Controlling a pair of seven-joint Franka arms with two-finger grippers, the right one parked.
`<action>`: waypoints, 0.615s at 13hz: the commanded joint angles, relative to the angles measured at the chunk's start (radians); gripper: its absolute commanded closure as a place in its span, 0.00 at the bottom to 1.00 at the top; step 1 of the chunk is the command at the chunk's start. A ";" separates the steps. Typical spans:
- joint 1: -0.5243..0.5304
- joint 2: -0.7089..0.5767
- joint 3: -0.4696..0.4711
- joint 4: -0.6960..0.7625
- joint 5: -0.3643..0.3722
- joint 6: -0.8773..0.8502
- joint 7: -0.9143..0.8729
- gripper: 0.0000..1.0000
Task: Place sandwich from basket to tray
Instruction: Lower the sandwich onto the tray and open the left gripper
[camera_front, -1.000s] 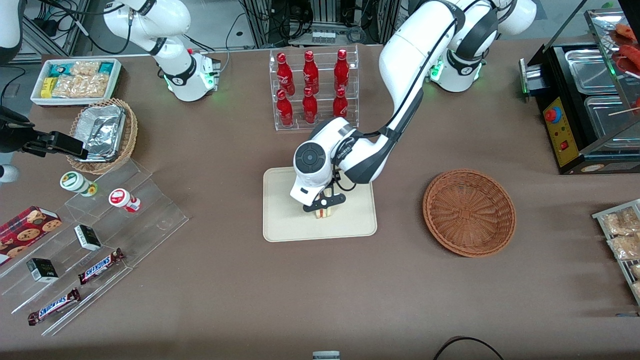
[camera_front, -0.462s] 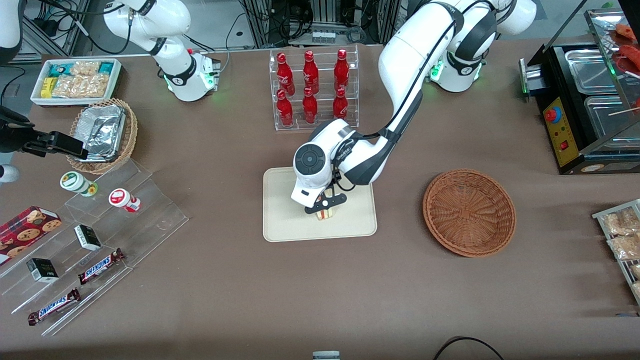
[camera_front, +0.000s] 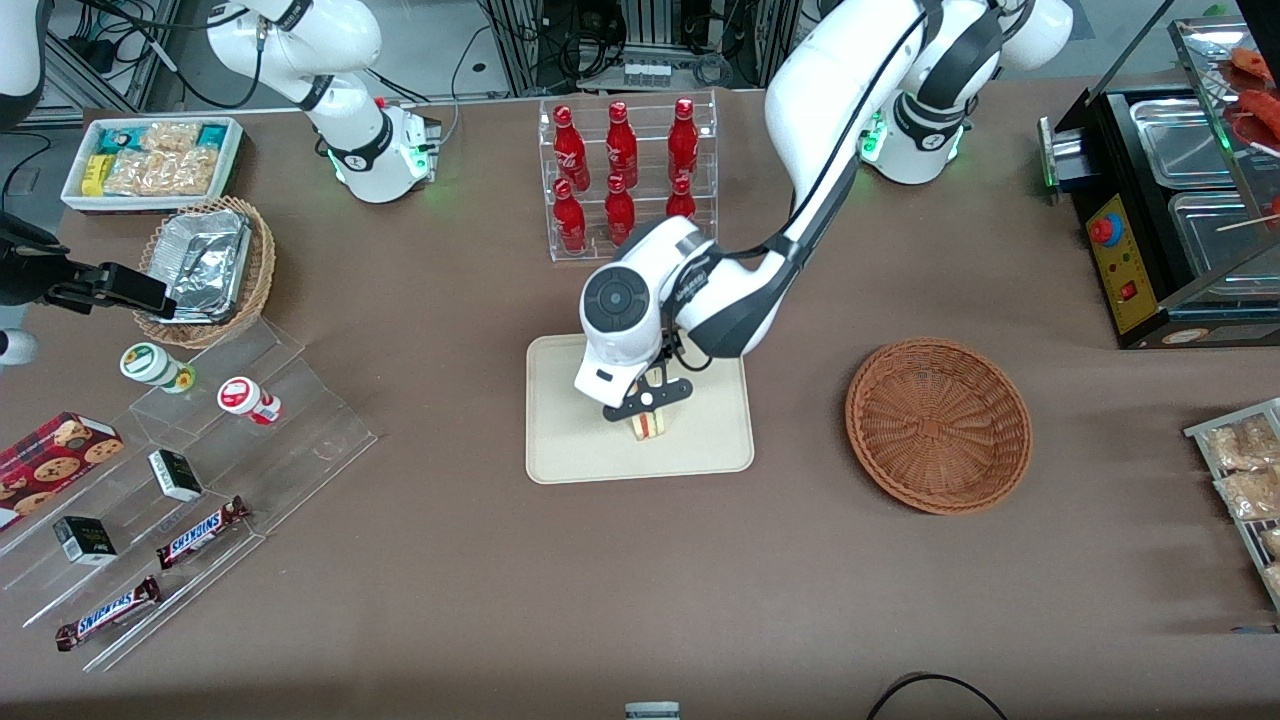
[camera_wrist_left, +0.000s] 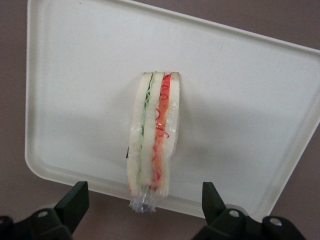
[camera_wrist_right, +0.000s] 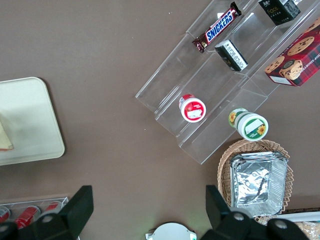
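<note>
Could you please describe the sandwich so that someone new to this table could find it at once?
Find the cream tray mid-table, nearer the front camera than the rack of red bottles. The sandwich stands on it, under the open gripper: a clear-wrapped pale wedge with red and green filling, the tray's only item.

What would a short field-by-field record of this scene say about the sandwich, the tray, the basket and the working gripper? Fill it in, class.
sandwich: on the tray, standing on edge, filling layers showing
tray: holds only the sandwich
basket: empty, toward the working arm's end of the table
gripper: open, above the sandwich, fingers apart and clear of it
task status: sandwich placed on tray
</note>
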 joint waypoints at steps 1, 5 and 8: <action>-0.002 -0.073 0.014 -0.014 -0.012 -0.065 0.018 0.00; 0.050 -0.108 0.016 -0.016 -0.016 -0.095 0.147 0.00; 0.107 -0.191 0.032 -0.084 0.004 -0.136 0.404 0.00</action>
